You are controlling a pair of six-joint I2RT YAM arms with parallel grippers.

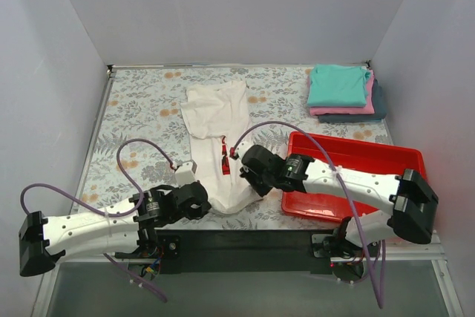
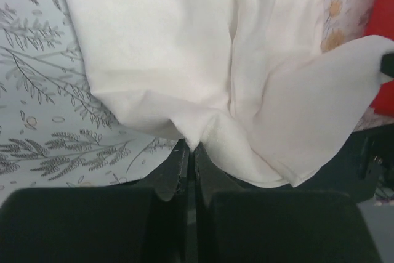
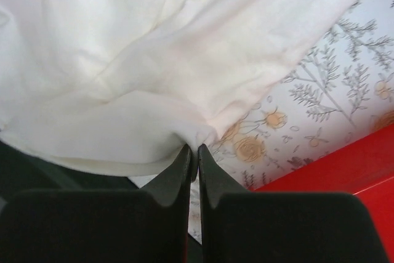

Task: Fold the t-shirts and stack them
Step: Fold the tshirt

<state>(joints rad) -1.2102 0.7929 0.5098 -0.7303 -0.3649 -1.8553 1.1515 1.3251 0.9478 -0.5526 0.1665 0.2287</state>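
Floral tabletop (image 1: 141, 102), white t-shirt (image 1: 215, 120) at centre, six-o'clock hem pinched tight in left gripper (image 2: 188, 152) and right gripper (image 3: 194, 152), probably for folding toward twelve; folded tees (image 1: 341, 93) at two o'clock.

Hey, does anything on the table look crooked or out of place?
The red plastic tray sits skewed to the edge of the table. The white cloth t-shirt is bunched at its near end, only because the left gripper and right gripper pinch it there.
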